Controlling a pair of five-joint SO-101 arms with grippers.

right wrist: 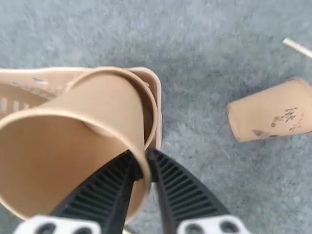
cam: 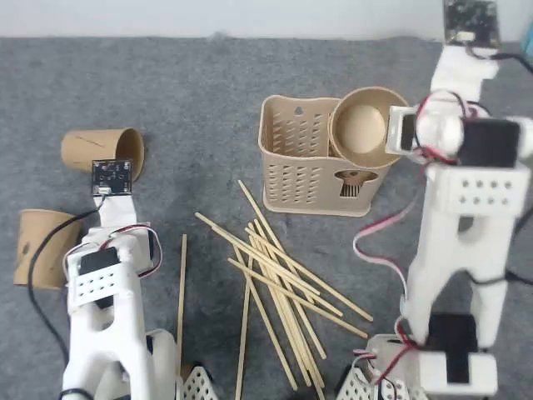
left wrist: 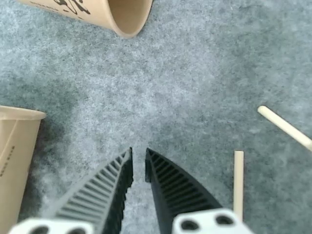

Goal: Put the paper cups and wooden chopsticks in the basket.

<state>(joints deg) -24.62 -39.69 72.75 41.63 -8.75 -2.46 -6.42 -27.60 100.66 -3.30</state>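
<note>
The task looks to be at an early stage. The right hand (right wrist: 140,158) is clenched on the rim of a brown paper cup (cam: 366,127). This cup sits tilted in the compartment of the beige slotted plastic basket (cam: 291,179) nearest the right arm. A second rim behind it in the right wrist view suggests it may be nested in another cup, but I cannot be sure. I judge this cup almost delivered, with only the release left.

One more cup lies on its side just right of the basket, and two more lie on their sides on the grey felt-covered bench (cam: 208,75), well apart from the basket: the farther lying cup (cam: 104,152) and the nearer lying cup (cam: 37,247). The left hand (left wrist: 139,155) hovers over the bench between them, jaws closed almost to touching and grasping nothing.

The thin wooden chopsticks (cam: 283,287) lie in a loose pile in front of the basket, with one stray chopstick (cam: 181,283) to its left. None can be seen in the basket.
</note>
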